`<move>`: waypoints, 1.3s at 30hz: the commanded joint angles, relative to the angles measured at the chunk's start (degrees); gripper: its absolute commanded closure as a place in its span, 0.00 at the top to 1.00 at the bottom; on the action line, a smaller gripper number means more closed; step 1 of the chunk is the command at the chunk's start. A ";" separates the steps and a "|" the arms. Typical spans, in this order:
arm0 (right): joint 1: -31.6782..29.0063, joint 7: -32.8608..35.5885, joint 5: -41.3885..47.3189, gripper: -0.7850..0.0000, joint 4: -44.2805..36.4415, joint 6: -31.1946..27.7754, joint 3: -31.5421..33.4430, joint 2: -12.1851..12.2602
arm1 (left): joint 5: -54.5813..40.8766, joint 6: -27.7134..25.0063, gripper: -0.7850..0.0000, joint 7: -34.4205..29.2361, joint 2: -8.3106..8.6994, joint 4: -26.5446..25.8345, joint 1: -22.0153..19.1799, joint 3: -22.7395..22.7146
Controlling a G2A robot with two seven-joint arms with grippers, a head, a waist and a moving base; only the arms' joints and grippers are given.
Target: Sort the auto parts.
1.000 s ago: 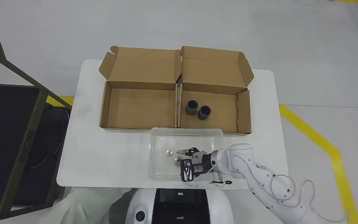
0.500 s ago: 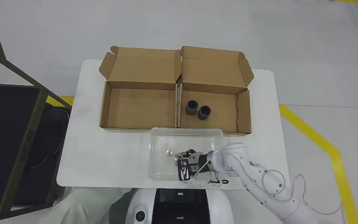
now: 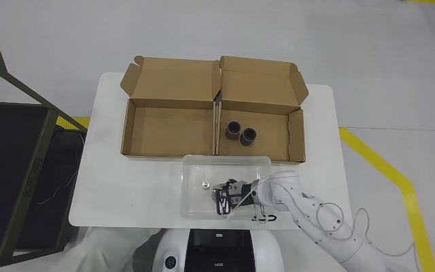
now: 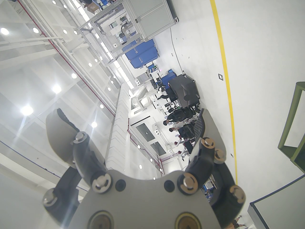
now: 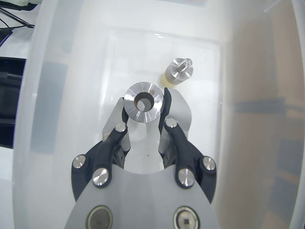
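The right tool (image 5: 144,106) sits inside the clear plastic bin (image 3: 192,170), with its two fingers pinching a metal bushing (image 5: 152,110) across the outer diameter, one pad on each side. The bushing is longer than it is wide. Its bore axis runs square to the line between the fingers, and the machined face with the open bore is turned up toward the wrist camera. Whether the bushing rests on the bin floor or is raised off it cannot be determined. Just beside the bushing, toward the bin's far long wall and apart from the fingers, a small metal cylinder (image 5: 178,71) stands on end on the bin floor, with its long axis upright, its pale collar down and its short stub up. The bin lies on the white desk (image 3: 109,136) at the edge nearest the robot. Beyond the bin's far long wall stand two open cardboard boxes, side by side and touching, with their lids folded back away from the bin. The right box (image 3: 272,126), directly behind the bin, holds two dark cylindrical parts (image 3: 233,128) lying close together in the half nearer the left box (image 3: 170,129). The left tool (image 4: 129,122) is away from the bin, aimed up into the room, with its fingers spread wide around nothing.
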 commanded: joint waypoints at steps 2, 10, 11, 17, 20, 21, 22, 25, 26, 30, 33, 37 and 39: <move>-0.35 0.22 0.37 0.00 -1.49 -0.45 0.66 0.25 | 0.00 0.00 1.00 0.00 0.00 0.00 0.00 0.00; -2.03 1.22 2.56 0.00 -6.80 -1.69 3.87 1.28 | 0.00 0.00 1.00 0.00 0.00 0.00 0.00 0.00; -2.27 1.38 3.25 0.00 -7.41 -1.83 4.46 1.41 | 0.00 0.00 1.00 0.00 0.00 0.00 0.00 0.00; -3.41 2.23 8.96 0.00 -10.58 -2.58 8.40 2.17 | 0.00 0.00 1.00 0.00 0.00 0.00 0.00 0.00; -3.62 2.69 12.20 0.00 -12.03 -2.58 10.21 2.44 | 0.00 0.00 1.00 0.00 0.00 0.00 0.00 0.00; -3.63 2.89 13.14 0.00 -12.46 -2.55 10.78 2.52 | 0.00 0.00 1.00 0.00 0.00 0.00 0.00 0.00; -3.68 2.95 14.31 0.00 -12.83 -2.51 11.35 2.59 | 0.00 0.00 1.00 0.00 0.00 0.00 0.00 0.00; -3.64 3.18 17.77 0.00 -13.59 -2.34 13.32 2.84 | 0.00 0.00 1.00 0.00 0.00 0.00 0.00 0.00; -3.64 3.21 18.95 0.00 -13.75 -2.20 13.99 2.92 | 0.00 0.00 1.00 0.00 0.00 0.00 0.00 0.00; -3.48 2.82 23.08 0.00 -14.90 -1.55 16.62 3.22 | 0.00 0.00 1.00 0.00 0.00 0.00 0.00 0.00; -3.36 2.23 25.71 0.00 -16.04 -1.07 18.52 3.44 | 0.00 0.00 1.00 0.00 0.00 0.00 0.00 0.00; -3.72 0.72 28.26 0.00 -17.92 0.01 21.02 3.71 | 0.00 0.00 1.00 0.00 0.00 0.00 0.00 0.00; -4.06 -0.50 29.04 0.00 -18.86 0.69 22.40 3.84 | 0.00 0.00 1.00 0.00 0.00 0.00 0.00 0.00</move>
